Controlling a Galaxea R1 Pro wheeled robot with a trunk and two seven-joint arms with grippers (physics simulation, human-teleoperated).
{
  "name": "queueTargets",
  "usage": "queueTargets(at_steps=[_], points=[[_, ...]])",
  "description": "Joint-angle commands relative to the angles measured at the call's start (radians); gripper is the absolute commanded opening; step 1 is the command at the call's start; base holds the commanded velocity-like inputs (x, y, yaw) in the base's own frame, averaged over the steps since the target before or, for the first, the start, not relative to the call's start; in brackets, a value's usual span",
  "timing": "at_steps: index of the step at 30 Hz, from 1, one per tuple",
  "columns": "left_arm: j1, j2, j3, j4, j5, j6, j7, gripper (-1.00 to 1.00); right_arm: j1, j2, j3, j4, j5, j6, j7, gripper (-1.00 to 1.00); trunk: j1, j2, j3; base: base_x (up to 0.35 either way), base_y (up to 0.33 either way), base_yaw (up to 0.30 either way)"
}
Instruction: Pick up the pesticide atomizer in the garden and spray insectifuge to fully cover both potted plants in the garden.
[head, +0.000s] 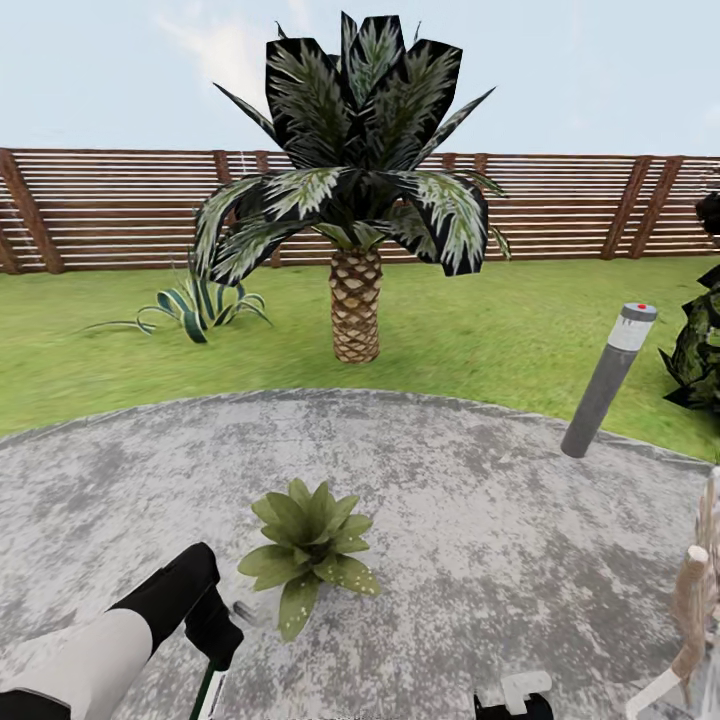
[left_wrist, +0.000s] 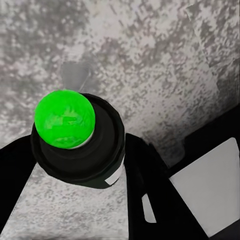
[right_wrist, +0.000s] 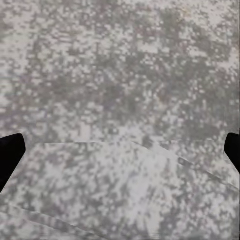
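Clearly the left hand (head: 212, 640) is closed around the pesticide atomizer (left_wrist: 80, 145): in the left wrist view the bottle is seen end-on, a dark round body with a bright green cap, a sliver of white label at its side, and the black fingers (left_wrist: 150, 200) pressed against it. In the head view the dark green stem of the bottle pokes down below that hand, low at the left of the round grey patio (head: 480, 480).

One potted plant (head: 308, 545), a rosette of pointed green leaves, sits on the paving just beside the left hand, toward the middle of the view; its pot is hidden under the leaves. The second plant cannot be made out here.

The right hand (right_wrist: 120, 145) hangs over bare paving with its dark fingertips far apart at the edges of its own view, so it is open and holds nothing.

As a judgement, the bottle looks light, rigid and smooth-walled, so it could twist or slide in a loose grip; a hold around the body below the spray head seems right, leaving the nozzle free to point at the leaves. The plant itself looks soft and light, likely to tip if bumped.

Behind stand a palm (head: 355, 200), a striped agave (head: 200, 305), a grey lamp post (head: 608, 382) and the slatted fence (head: 110, 205).
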Motion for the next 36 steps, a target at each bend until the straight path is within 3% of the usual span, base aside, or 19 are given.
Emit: queueTargets(at_steps=[1, 11, 17, 29, 36], points=[[0.0, 0.001, -0.002, -0.003, -0.008, 0.002, -0.01, -1.0, -0.001, 0.0, -0.007, 0.002, 0.011, -0.004, -0.004, 1.0, 0.0, 0.0, -0.001, -0.095, 0.242, -0.283], [-0.009, -0.011, -0.009, -0.018, -0.014, 0.012, -0.02, -1.0, -0.001, 0.005, -0.007, 0.0, 0.009, -0.003, -0.004, 1.0, 0.0, 0.0, -0.008, -0.01, 0.026, -0.213], [-0.011, -0.004, -0.01, -0.021, -0.017, 0.014, -0.018, -1.0, -0.001, 0.003, -0.007, 0.001, 0.01, -0.003, -0.004, 1.0, 0.0, 0.0, -0.009, 0.0, 0.042, -0.023], [-0.013, -0.01, -0.011, -0.018, -0.015, 0.015, -0.017, -1.0, -0.001, 0.0, -0.007, 0.001, 0.011, -0.003, -0.004, 1.0, 0.0, 0.0, -0.009, 0.081, 0.263, 0.0], [-0.038, -0.03, -0.012, -0.03, -0.016, 0.015, -0.028, -1.0, -0.001, 0.0, -0.007, 0.0, 0.011, -0.003, -0.004, 1.0, 0.0, 0.0, -0.009, 0.01, 0.014, -0.059]])
